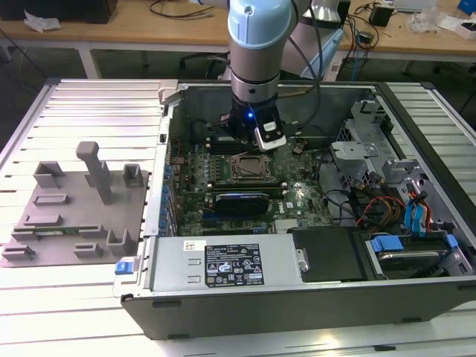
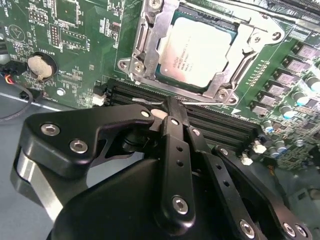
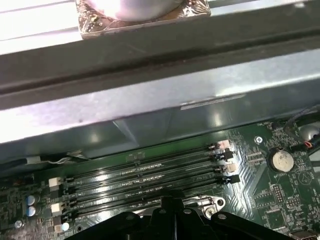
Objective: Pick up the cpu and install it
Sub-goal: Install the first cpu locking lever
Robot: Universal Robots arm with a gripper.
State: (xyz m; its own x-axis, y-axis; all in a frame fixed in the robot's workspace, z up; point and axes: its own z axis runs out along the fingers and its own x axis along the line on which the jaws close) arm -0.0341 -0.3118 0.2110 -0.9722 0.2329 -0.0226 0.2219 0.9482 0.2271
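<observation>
The cpu, a small square chip with a pale silver top, lies flat inside the metal socket frame on the green motherboard. In the exterior view, the cpu sits mid-board inside the open computer case. My gripper hovers just beside the socket, over the black memory slots. Its two black fingers are pressed together with nothing between them. The exterior view has the gripper low in the case, right behind the socket. In the first wrist view, the fingertips meet above the slots.
A grey fixture plate with upright posts lies at the exterior view's left, outside the case. A long black expansion card, the power supply and a drive bay with blue latches crowd the case. The case wall rises behind the memory slots.
</observation>
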